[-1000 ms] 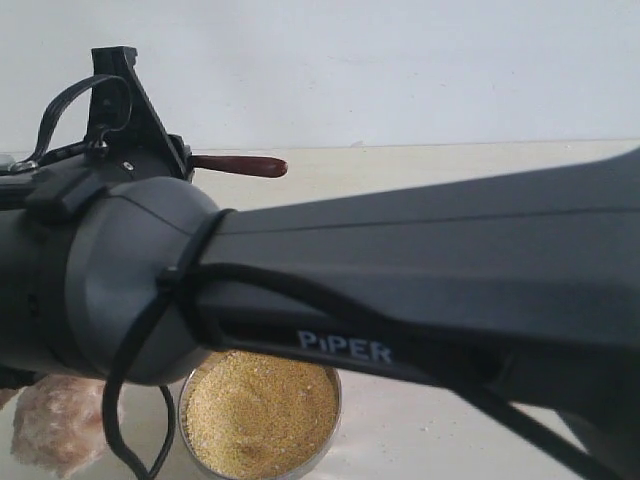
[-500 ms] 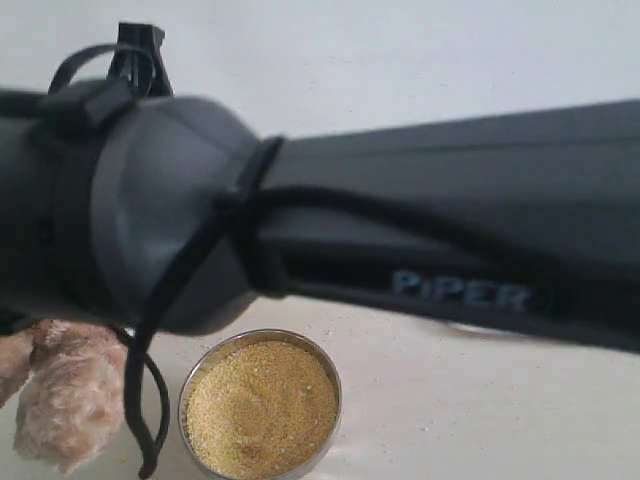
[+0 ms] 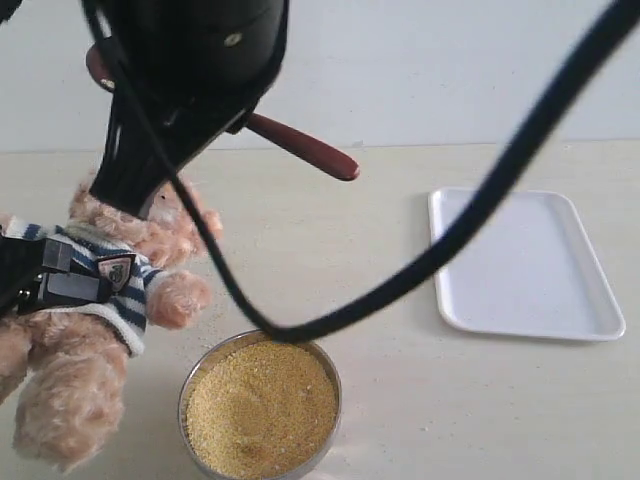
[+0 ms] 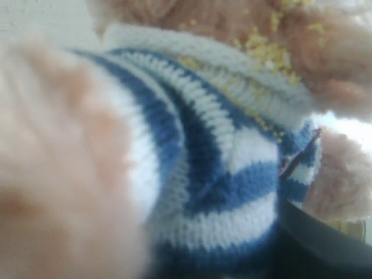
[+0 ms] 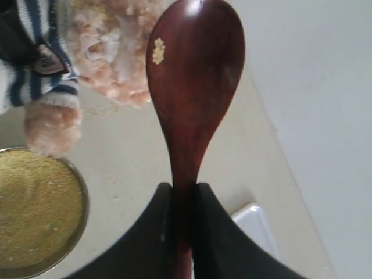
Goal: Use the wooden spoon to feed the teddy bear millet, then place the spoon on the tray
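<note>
Hold wooden spoon pinched level in right hand, near teddy bear seemingly clamped by left hand; carry to tray, lay flat.

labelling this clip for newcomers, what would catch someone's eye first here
The dark wooden spoon fills the right wrist view, its handle clamped in the jaws of the right gripper, with a speck of millet stuck to it. Next is the teddy bear in its striped shirt at the exterior view's left, yellow grains on its collar, beside the full metal bowl.
</note>
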Robot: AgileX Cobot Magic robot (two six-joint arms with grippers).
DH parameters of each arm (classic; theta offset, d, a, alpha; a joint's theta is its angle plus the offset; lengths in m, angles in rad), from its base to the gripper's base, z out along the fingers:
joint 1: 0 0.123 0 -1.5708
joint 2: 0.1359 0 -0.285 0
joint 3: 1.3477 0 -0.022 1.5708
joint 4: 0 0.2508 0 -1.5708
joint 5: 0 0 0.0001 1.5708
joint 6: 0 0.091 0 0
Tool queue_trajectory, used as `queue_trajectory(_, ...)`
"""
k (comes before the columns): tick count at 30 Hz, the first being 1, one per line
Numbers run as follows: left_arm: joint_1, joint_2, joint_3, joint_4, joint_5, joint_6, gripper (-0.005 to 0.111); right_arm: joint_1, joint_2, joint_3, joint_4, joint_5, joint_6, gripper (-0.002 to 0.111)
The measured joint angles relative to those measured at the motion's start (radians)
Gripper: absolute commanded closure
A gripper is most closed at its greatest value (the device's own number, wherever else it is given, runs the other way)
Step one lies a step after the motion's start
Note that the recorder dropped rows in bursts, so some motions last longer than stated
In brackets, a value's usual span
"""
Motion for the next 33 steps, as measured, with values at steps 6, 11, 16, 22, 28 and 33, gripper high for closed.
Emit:
queue_trajectory(6,0.000,0.000,0.000,0.000,-0.001,0.008,0.102,-0.063,-0.086,0.000,0.165,0.004,-0.024,0.108)
queue_trajectory(11,0.000,0.000,0.000,0.002,0.027,0.008,0.102,-0.095,-0.090,0.184,0.201,-0.003,-0.024,0.108)
queue_trajectory(16,0.000,0.000,0.000,-0.003,0.028,0.008,0.102,-0.115,-0.087,0.472,0.210,0.007,0.008,0.108)
queue_trajectory(22,0.000,0.000,0.000,-0.007,0.013,0.008,0.102,-0.115,-0.076,0.503,0.222,-0.109,0.005,0.108)
queue_trajectory(28,0.000,0.000,0.000,-0.007,-0.021,0.008,0.102,-0.009,0.128,0.466,0.110,-0.023,-0.050,0.108)
queue_trajectory(33,0.000,0.000,0.000,-0.007,-0.020,0.008,0.102,0.022,0.173,0.466,0.005,-0.016,-0.051,0.108)
